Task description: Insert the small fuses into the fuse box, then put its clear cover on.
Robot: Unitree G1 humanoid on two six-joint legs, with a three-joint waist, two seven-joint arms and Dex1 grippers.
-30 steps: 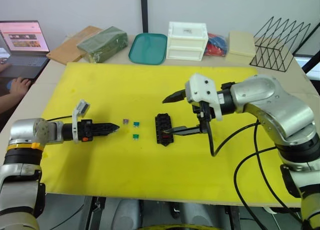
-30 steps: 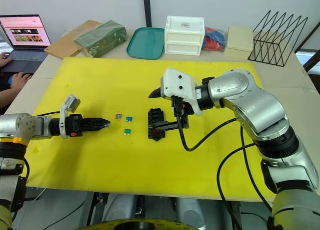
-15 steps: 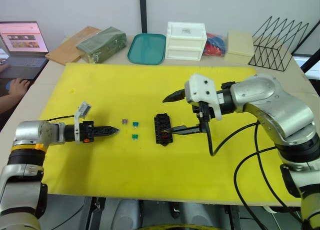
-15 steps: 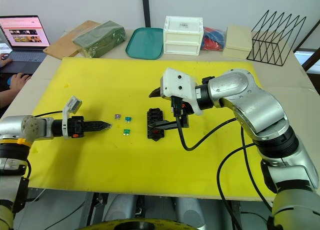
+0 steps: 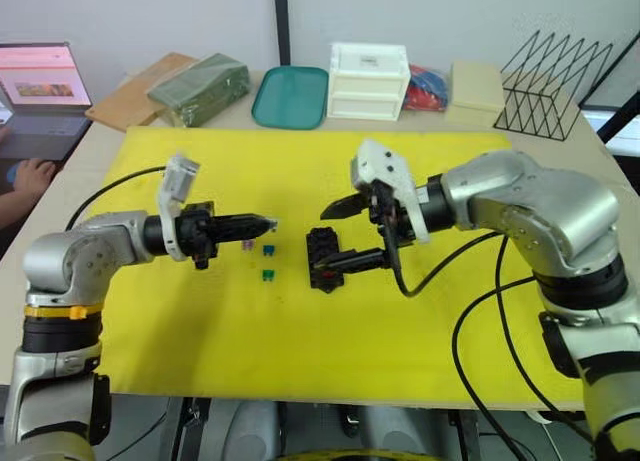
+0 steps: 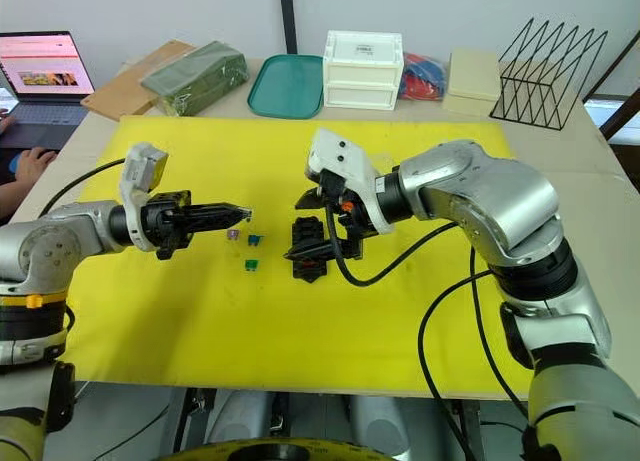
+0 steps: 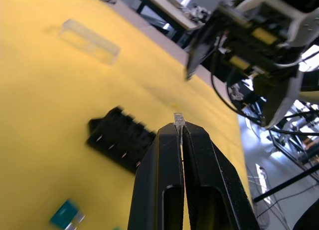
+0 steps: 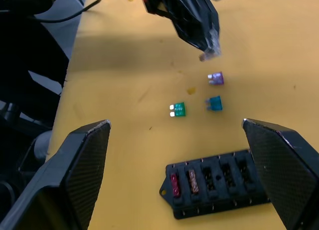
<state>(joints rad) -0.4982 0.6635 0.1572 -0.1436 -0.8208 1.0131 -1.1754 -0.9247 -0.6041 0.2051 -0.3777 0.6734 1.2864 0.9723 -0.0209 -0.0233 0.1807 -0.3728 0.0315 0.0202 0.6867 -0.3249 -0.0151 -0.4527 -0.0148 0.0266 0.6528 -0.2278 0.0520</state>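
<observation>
So the fuse box (image 5: 324, 258) sits about mid-mat on the yellow mat (image 5: 300, 341), with a red fuse (image 8: 174, 182) and an orange fuse (image 8: 192, 180) already seated at one end; the other slots look open. Just left of it, three loose fuses lie flat on the mat: purple fuse (image 8: 216, 79) farthest back, teal fuse (image 8: 214, 104) beside it, green fuse (image 8: 178, 110) nearest.

The left pincer (image 7: 179, 124) is clamped tight on a tiny pale grey fuse (image 7: 178, 119), held up in the air above those loose ones, tips pointing right toward the box.

The right pincer (image 5: 345, 231) is spread wide, one finger above the far end of the box, one up over its near half.

The clear cover (image 7: 88, 36) lies on the mat, well apart from the box.

A teal tray (image 5: 292, 97) and a white drawer box (image 5: 367, 81) sit along the far edge of the surface.
</observation>
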